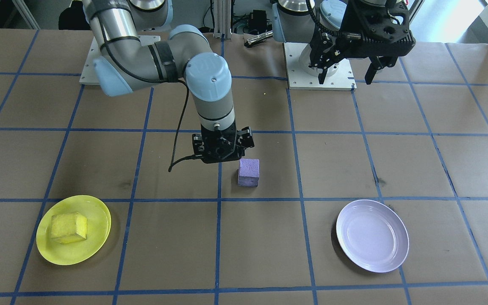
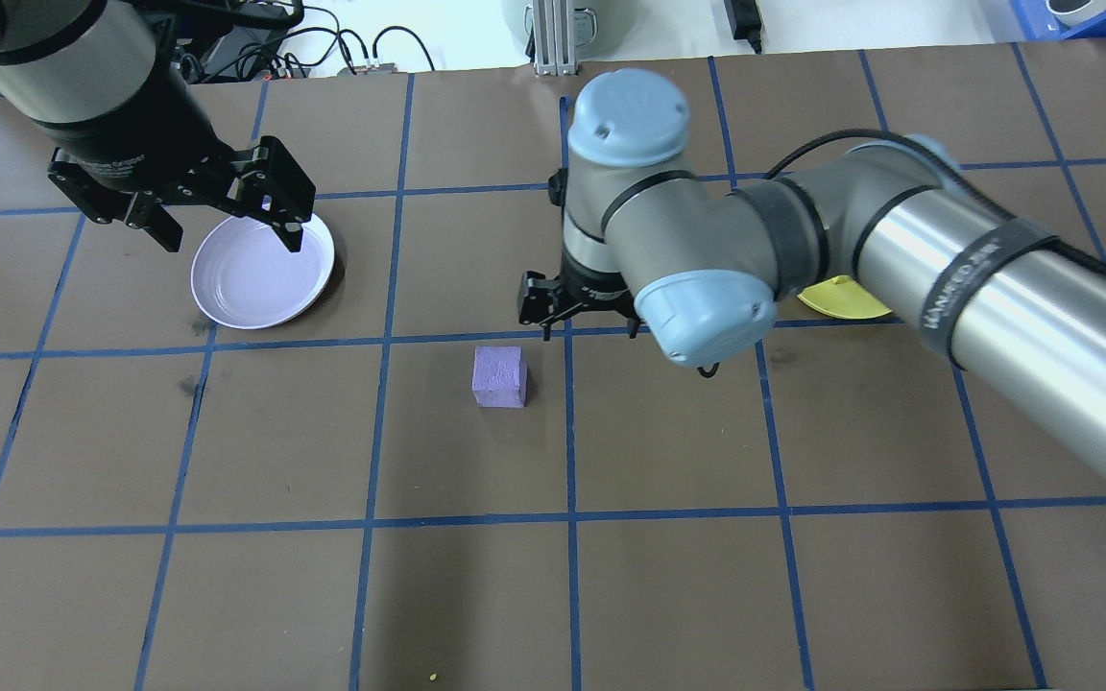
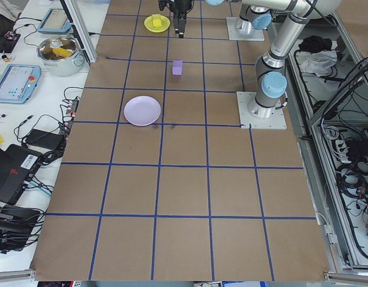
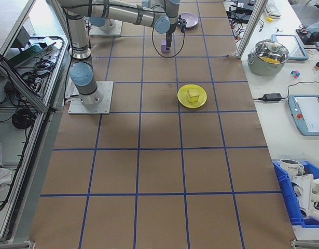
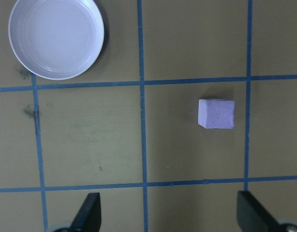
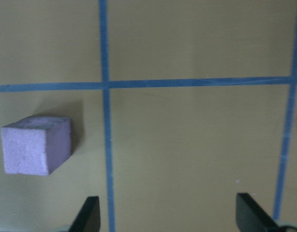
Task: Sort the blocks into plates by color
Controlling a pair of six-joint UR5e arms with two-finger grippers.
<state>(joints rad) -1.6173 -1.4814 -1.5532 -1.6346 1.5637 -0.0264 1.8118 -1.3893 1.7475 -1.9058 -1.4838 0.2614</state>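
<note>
Yellow plate (image 2: 846, 299) mostly hidden behind right arm (image 2: 803, 250) overhead.

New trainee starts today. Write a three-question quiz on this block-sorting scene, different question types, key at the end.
1. True or false: the yellow block lies in the yellow plate.
2. What sits in the lavender plate? A) purple block B) nothing C) yellow block
3. Fill in: the purple block rests on the ____, beside the right end effector.

Key: 1 true; 2 B; 3 table.
</note>
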